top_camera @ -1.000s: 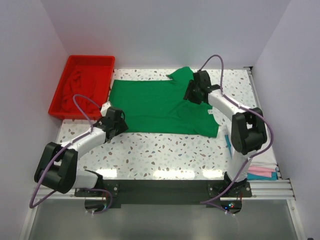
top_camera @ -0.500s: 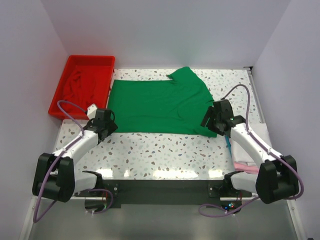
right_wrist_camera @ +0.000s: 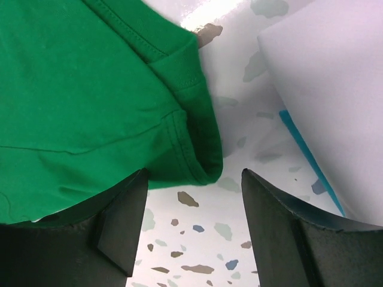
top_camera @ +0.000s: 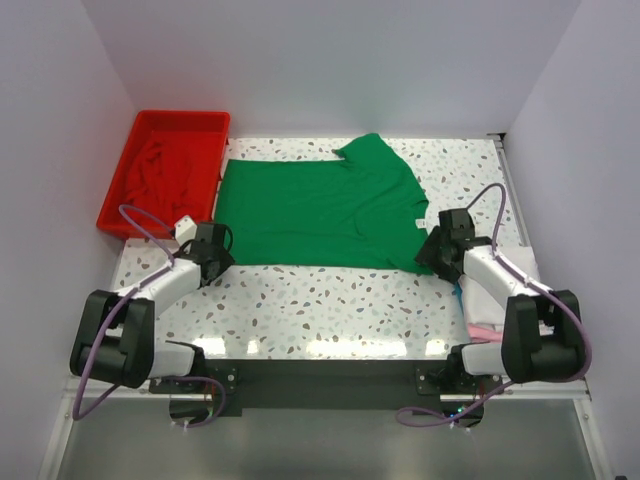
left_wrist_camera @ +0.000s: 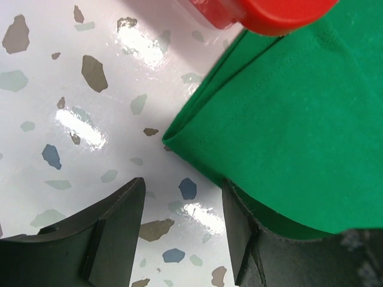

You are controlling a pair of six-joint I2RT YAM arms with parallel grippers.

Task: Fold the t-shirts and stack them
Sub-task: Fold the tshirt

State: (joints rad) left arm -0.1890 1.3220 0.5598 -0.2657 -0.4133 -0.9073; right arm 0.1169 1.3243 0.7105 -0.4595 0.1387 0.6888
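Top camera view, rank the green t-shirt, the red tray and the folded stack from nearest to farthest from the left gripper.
1. green t-shirt, near-left corner at the fingertips of the left gripper.
2. red tray, just behind, on the far left.
3. folded stack, across the table at the right edge.

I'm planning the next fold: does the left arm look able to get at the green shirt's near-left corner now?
Probably yes. Its open fingers sit right at that corner of the green t-shirt, over the table; the red tray lies beyond, not in between.
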